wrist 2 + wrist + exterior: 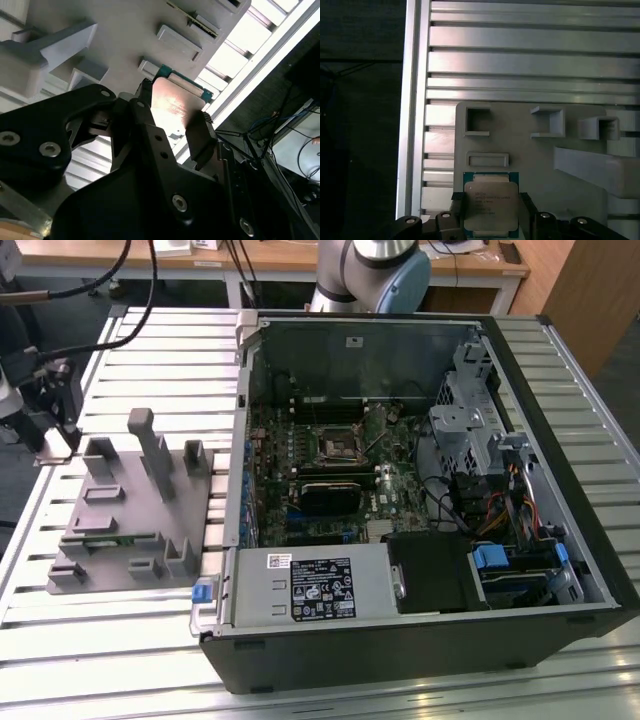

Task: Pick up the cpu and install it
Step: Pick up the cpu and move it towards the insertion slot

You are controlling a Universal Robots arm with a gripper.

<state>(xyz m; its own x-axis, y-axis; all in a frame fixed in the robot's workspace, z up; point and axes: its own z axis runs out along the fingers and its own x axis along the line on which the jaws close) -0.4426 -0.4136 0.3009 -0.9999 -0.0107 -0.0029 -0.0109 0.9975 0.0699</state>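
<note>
The cpu (490, 207), a flat square chip with a pale metal top and a green rim, sits between the two black fingers of my gripper (491, 200). In the second wrist view the cpu (176, 102) shows a coppery sheen, and the gripper (172, 116) is shut on its two opposite edges. It hangs by the far left corner of the grey holder block (545, 160). In the exterior view the arm's end (35, 385) is at the exterior view's left edge, beside the grey holder block (130, 520). The open socket (335, 445) lies on the motherboard inside the computer case.
The open computer case (420, 640) fills the exterior view's right, with drive cages and cables inside. The holder block has raised posts (150, 445) and a green memory stick (110, 538). The slatted metal table (530, 50) ends in an edge (412, 125) close by.
</note>
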